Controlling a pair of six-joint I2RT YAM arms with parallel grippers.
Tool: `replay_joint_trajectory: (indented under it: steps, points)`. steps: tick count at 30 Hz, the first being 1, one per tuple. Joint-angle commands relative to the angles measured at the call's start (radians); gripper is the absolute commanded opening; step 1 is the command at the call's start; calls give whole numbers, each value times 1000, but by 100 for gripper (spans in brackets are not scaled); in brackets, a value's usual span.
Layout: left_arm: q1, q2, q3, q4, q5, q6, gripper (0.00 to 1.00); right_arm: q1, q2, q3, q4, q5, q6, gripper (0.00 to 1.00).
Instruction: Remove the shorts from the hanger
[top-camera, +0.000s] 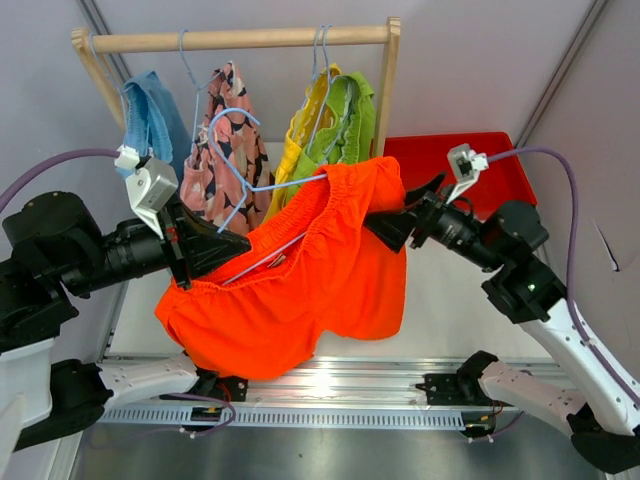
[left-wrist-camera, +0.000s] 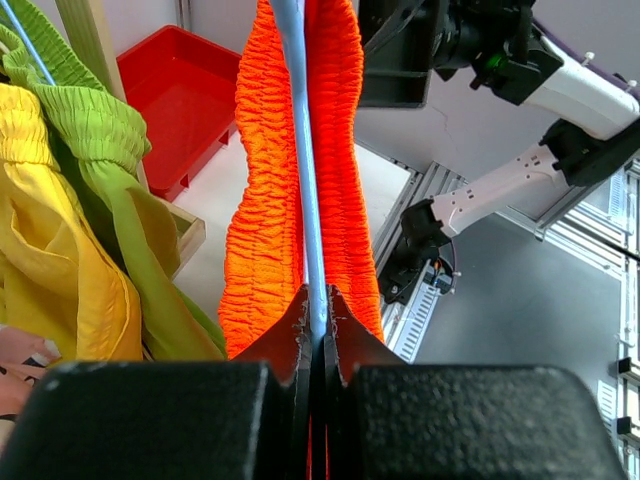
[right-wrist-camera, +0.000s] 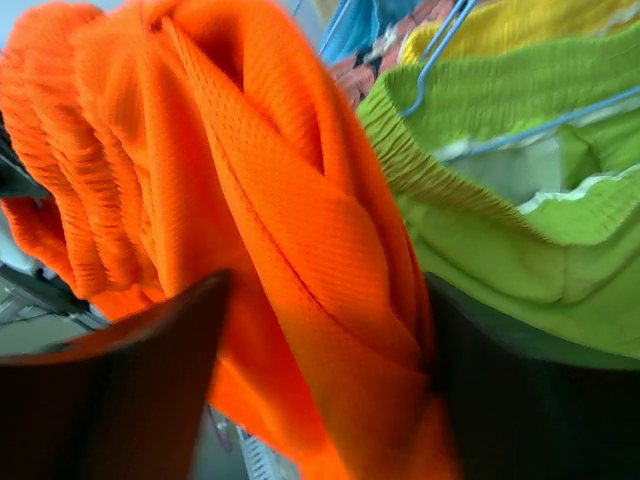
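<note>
The orange shorts hang on a light-blue wire hanger held off the rack, in front of it. My left gripper is shut on the hanger's wire; in the left wrist view the gripper has the orange waistband on both sides of the wire. My right gripper is at the shorts' right waistband, jaws wide apart with a bunch of orange fabric between them. Light blue, pink whale-print, yellow and lime green shorts hang on the rack.
The wooden rack stands at the back, its right post close to my right gripper. A red tray lies behind the right arm and also shows in the left wrist view. A metal rail runs along the near edge.
</note>
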Motion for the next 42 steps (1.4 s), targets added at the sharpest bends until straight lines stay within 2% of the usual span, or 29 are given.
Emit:
replay_joint_trajectory:
  steps: [1,2,3,4,8,13,16,18,21,22,29,37,39,41,42]
  points:
    - [-4,-4,2,138,8,-28,0,89,25,-9,75,109,-76,73]
    - [-6,-5,4,137,3,-29,0,100,28,-11,74,133,-85,46]
    - [-6,-3,5,134,-5,-28,0,106,28,-14,64,154,-88,2]
    - [-6,-3,14,129,-12,-28,0,109,20,-22,57,174,-88,0]
    - [-4,6,39,86,-67,-14,0,108,-24,-29,43,274,-106,0]
    - [-6,-12,7,53,-141,1,0,80,-47,34,-67,409,-157,0]
    - [-6,-34,-33,46,-141,1,0,5,-38,92,-127,507,-160,0]
    - [-6,-50,-56,45,-135,-2,0,-56,-18,139,-162,512,-148,0]
    - [-7,-69,-84,46,-118,-5,0,-217,23,190,-187,465,-99,0]
    - [-7,-73,-96,46,-115,-8,0,-304,35,199,-189,416,-85,0]
    - [-27,-98,-162,43,-78,-17,0,-581,167,279,-216,252,39,0]
    - [-27,-90,-131,48,-95,-20,0,-620,189,212,-200,204,88,0]
    - [-27,-66,-108,60,-124,-20,0,-617,154,138,-155,135,110,0]
    - [-27,-49,-102,121,-181,-23,0,-603,105,56,-82,-24,119,0]
    - [-27,-37,-116,153,-208,-25,0,-557,44,-28,10,-86,107,0]
